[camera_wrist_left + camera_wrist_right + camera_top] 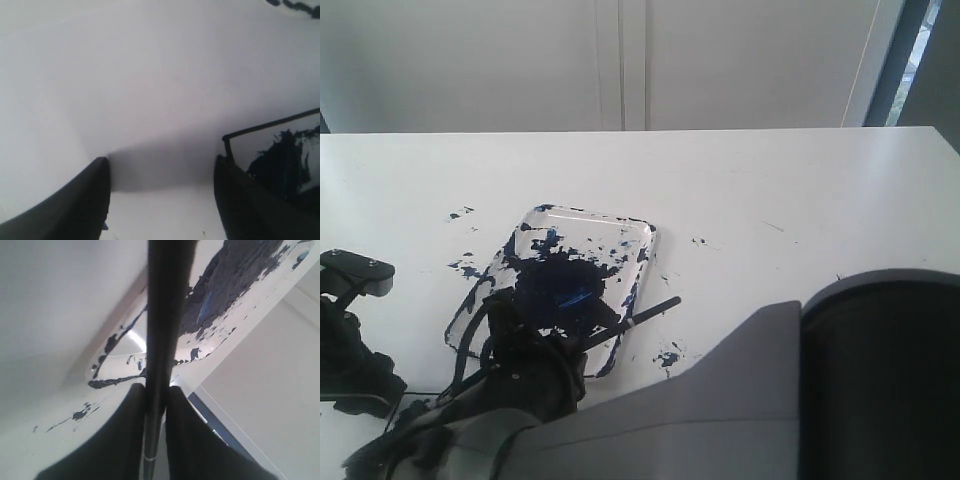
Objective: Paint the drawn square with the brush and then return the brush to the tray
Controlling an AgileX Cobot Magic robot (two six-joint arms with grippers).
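Exterior view: white worktop carries a clear tray near centre, smeared with a large dark blue blot and flecks. The right arm enters from 5 o'clock and reaches across to the tray's near edge. The right tool sits over that edge with the brush in its grip. The brush's free length points toward 2 o'clock, past the tray's near right corner. Loose paint splatters lie on the worktop at 9 o'clock and 4 o'clock of the tray. The left arm stands at the 9 o'clock edge of the view. The square cannot be made out here.

Left wrist view: left tool stands wide, nothing between its fingers, over bare white surface. The drawn square, daubed dark blue inside its thin black outline, lies just beside one finger.

Right wrist view: right tool is clamped narrow on the brush. The black handle runs out between the fingers, with the tray and its dark blot behind it.
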